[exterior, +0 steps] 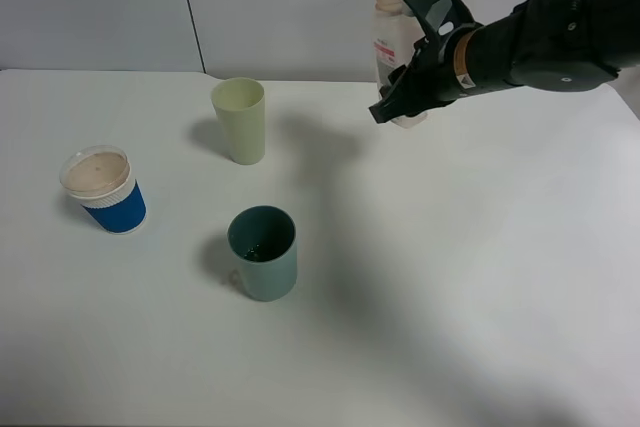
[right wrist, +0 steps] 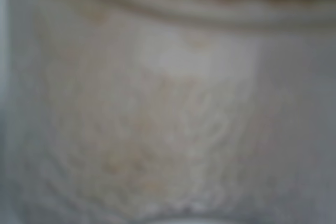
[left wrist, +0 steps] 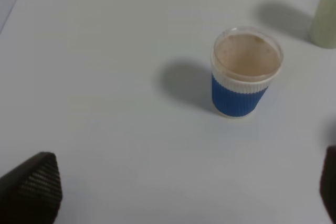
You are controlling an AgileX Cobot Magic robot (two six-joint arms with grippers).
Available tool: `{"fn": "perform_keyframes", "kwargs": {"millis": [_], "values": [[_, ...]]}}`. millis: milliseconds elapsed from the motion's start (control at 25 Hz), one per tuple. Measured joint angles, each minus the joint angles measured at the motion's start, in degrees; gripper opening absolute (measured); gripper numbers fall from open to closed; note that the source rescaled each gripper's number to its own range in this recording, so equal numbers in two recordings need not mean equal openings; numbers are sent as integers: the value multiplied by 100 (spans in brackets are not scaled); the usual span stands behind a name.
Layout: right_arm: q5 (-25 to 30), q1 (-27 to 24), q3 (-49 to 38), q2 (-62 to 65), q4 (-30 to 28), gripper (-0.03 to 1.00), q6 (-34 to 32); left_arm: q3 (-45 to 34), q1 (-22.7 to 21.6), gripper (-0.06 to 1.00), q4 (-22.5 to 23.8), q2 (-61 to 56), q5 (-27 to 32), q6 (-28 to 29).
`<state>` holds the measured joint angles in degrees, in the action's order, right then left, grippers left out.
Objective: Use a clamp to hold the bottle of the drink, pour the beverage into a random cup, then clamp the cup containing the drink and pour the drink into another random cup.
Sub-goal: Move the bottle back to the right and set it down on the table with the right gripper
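Observation:
My right gripper [exterior: 398,95], the clamp, is shut on the bottle [exterior: 390,32], which it holds upright over the back right of the table, its base well above the surface. The bottle [right wrist: 168,108] fills the right wrist view as a pale blur. The teal cup [exterior: 265,269] stands near the table's middle with a little dark beverage [exterior: 262,250] at its bottom. The blue-sleeved paper cup [exterior: 108,190] stands at the left. In the left wrist view my left gripper [left wrist: 181,192] is open, its fingertips [left wrist: 31,187] wide apart, a short way from the blue cup [left wrist: 244,74].
A taller pale yellow-green tumbler [exterior: 240,119] stands behind the teal cup, between the blue cup and the bottle; its side [left wrist: 325,19] shows in the left wrist view. The white table [exterior: 480,277] meets a grey wall at the back.

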<state>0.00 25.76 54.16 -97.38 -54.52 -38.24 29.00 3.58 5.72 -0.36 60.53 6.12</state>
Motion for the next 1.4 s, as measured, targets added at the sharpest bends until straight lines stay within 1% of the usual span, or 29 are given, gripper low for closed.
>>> {"fn": "perform_keyframes", "kwargs": {"millis": [120, 160, 200, 240, 440, 640, 680, 800, 920, 960, 1160, 1280, 1400], "values": [[-466, -285, -153, 0, 196, 0, 188, 0, 0, 100, 0, 0, 0, 0], [-665, -435, -201, 0, 372, 0, 421, 0, 0, 100, 0, 0, 0, 0], [-665, -435, -201, 0, 372, 0, 421, 0, 0, 100, 0, 0, 0, 0], [-773, -509, -230, 0, 467, 0, 579, 0, 0, 100, 0, 0, 0, 0], [-1127, -775, -255, -13, 1101, 0, 1395, 0, 0, 100, 0, 0, 0, 0], [-1470, -933, -255, -176, 1733, 0, 2020, 0, 0, 100, 0, 0, 0, 0], [-1593, -967, -260, -279, 1963, 0, 2245, 0, 0, 100, 0, 0, 0, 0], [-1723, -986, -260, -413, 2389, 0, 2628, 0, 0, 100, 0, 0, 0, 0], [-1837, -999, -260, -537, 2903, 0, 3206, 0, 0, 100, 0, 0, 0, 0], [-1837, -999, -260, -537, 2903, 0, 3206, 0, 0, 100, 0, 0, 0, 0], [-1874, -999, -260, -636, 3768, 0, 4317, 0, 0, 100, 0, 0, 0, 0], [-1921, -999, -260, -684, 4028, 0, 4614, 0, 0, 100, 0, 0, 0, 0], [-2017, -1077, -260, -845, 4146, 0, 4625, 0, 0, 100, 0, 0, 0, 0]]}}
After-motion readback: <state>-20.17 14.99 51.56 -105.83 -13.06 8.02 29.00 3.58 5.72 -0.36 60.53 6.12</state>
